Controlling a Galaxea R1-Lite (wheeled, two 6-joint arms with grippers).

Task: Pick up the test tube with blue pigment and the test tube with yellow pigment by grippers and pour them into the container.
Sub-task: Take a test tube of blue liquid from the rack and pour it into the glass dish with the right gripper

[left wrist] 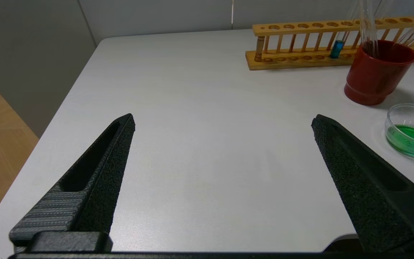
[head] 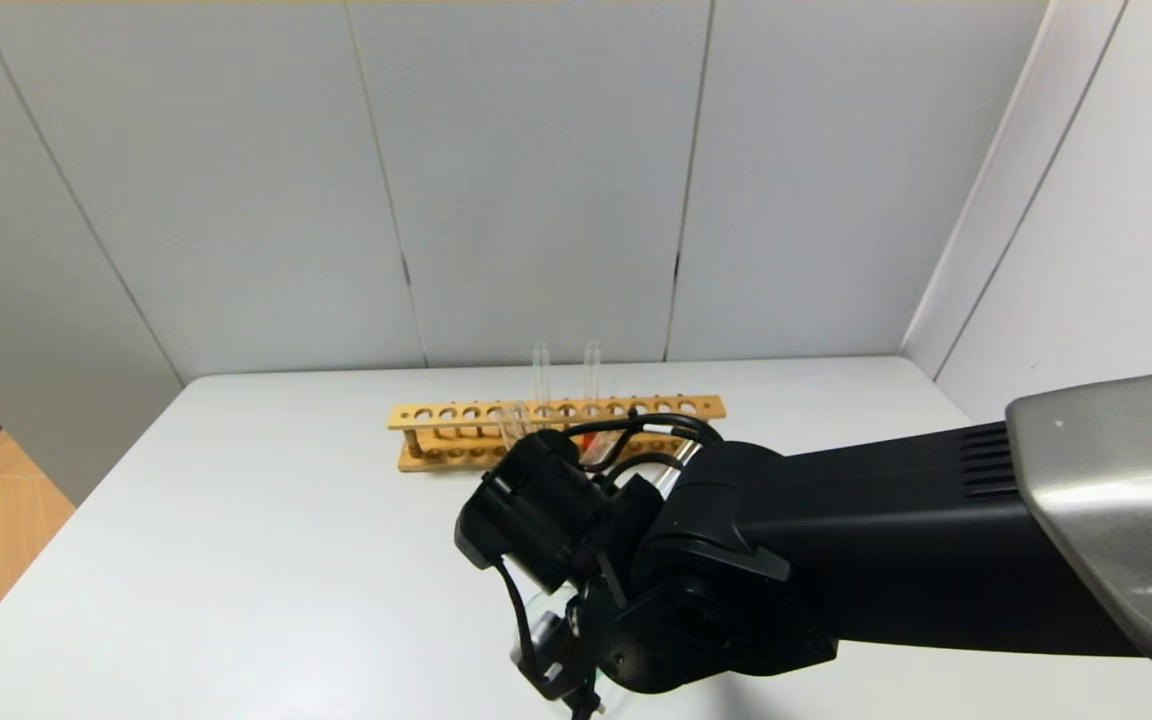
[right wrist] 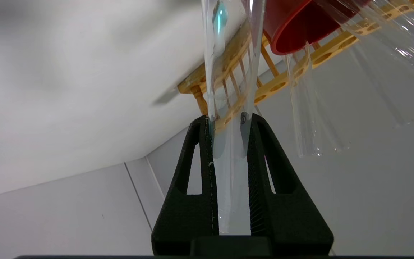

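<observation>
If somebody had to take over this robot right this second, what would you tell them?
Right gripper: shut on a clear test tube that looks nearly empty, close to the red cup.
Left gripper: open, idle above the table.
Container: beside the red cup, holding green liquid, so pouring seems at least partly done.
Rack: a tube with blue liquid stands in it.
Left: set the held tube down; check whether that blue tube needs pouring. No yellow liquid is visible.
</observation>
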